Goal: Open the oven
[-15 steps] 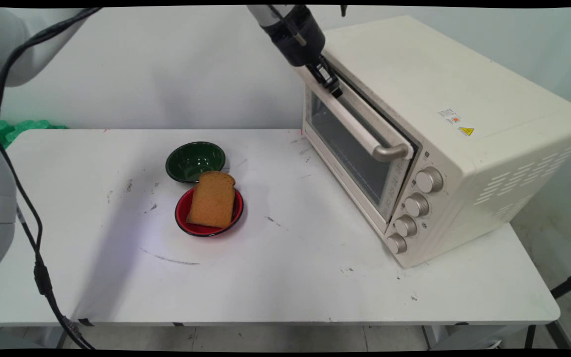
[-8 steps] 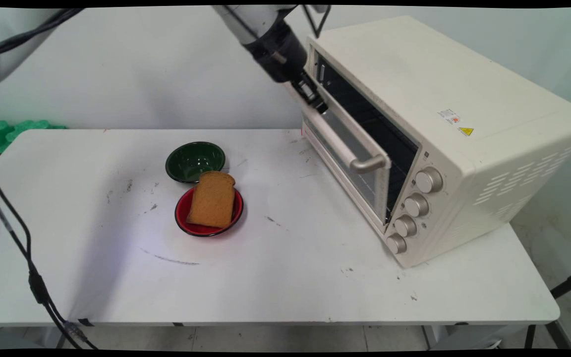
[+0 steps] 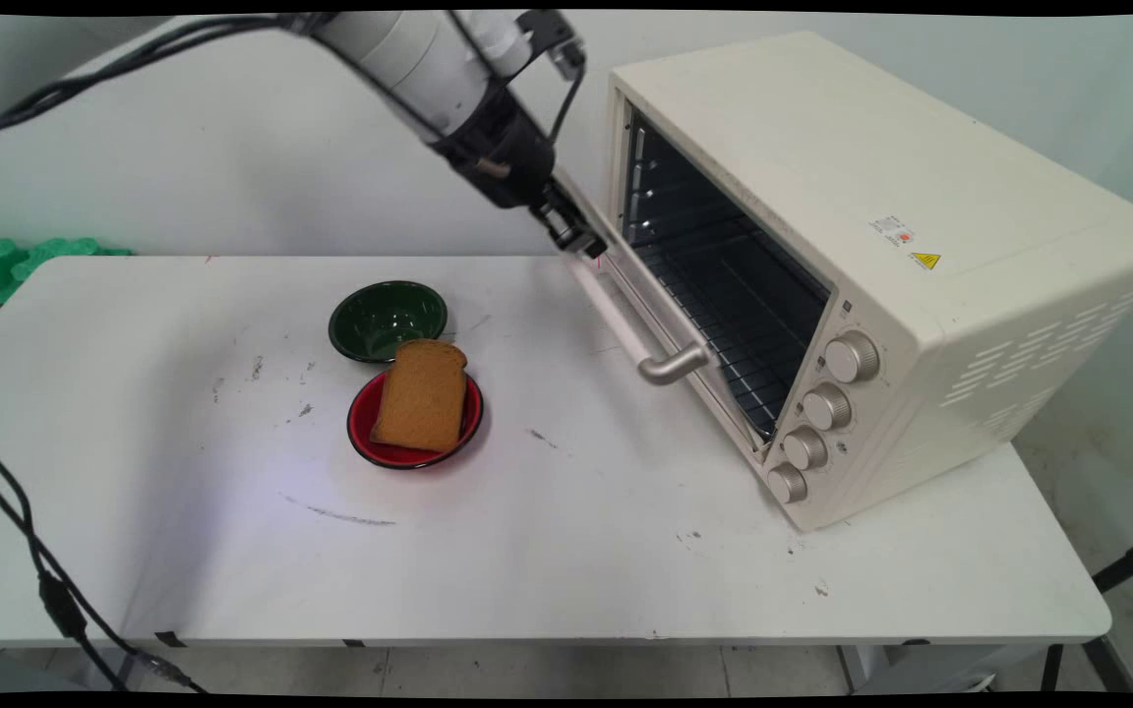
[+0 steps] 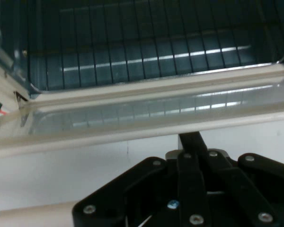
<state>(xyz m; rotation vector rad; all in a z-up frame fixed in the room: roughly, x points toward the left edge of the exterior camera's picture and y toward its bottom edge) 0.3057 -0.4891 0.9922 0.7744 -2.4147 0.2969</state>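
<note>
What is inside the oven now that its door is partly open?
Inside the oven only a bare wire rack shows, with side rails above it. No food is on the visible part. The right end is hidden behind the oven's front frame.

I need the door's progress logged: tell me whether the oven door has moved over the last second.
Yes. The oven door has swung down and outward from the oven, from almost shut to partly open.
</note>
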